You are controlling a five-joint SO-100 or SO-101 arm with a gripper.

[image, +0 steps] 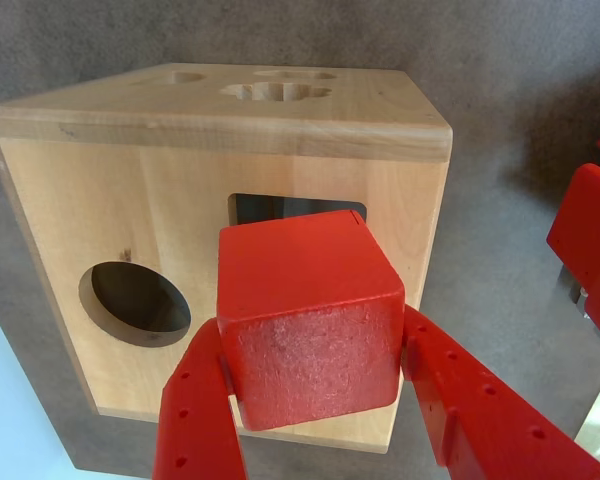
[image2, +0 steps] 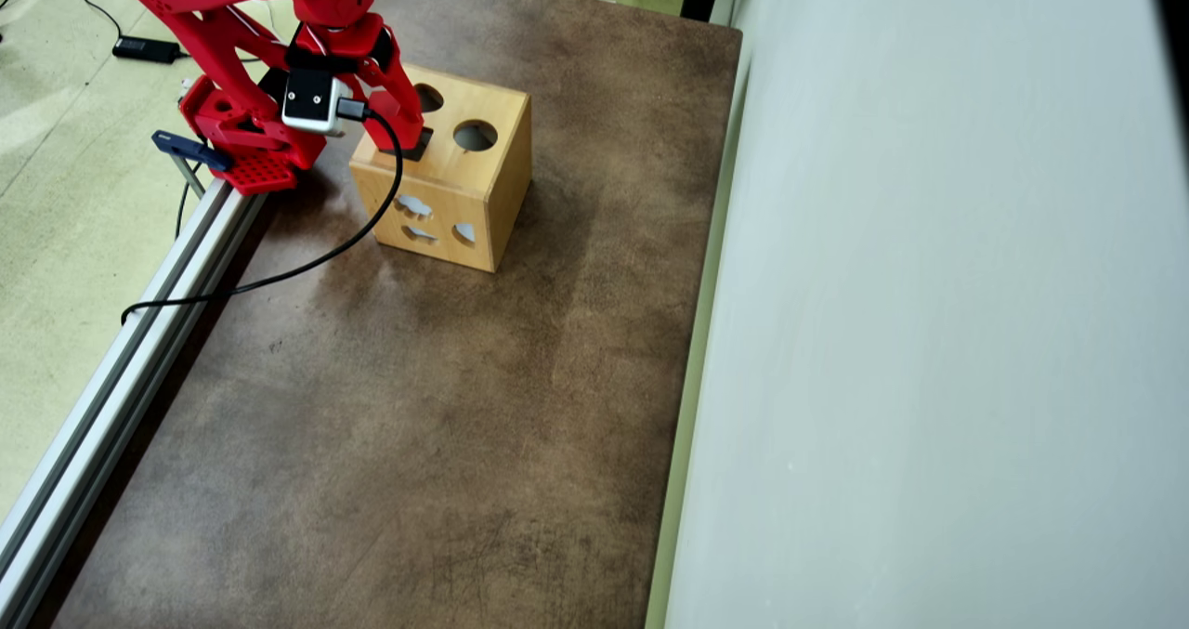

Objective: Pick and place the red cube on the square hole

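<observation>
The brown table (image2: 418,406) fills most of the overhead view, and the wooden shape-sorter box (image2: 446,183) sits near its 11 o'clock corner. The red arm (image2: 260,16) leans over the box from the 10 o'clock side. In the wrist view the box's top face has a round hole (image: 135,303) at 9 o'clock and the square hole (image: 270,207) near the middle. The gripper (image: 315,400) comes in from 6 o'clock, and its two fingers (image: 195,410) are squeezed tight on the red cube (image: 305,320). The cube is just in front of the square hole and covers part of it. So the picking up is done. I think what is left is to line the cube up, push it in and let go
</observation>
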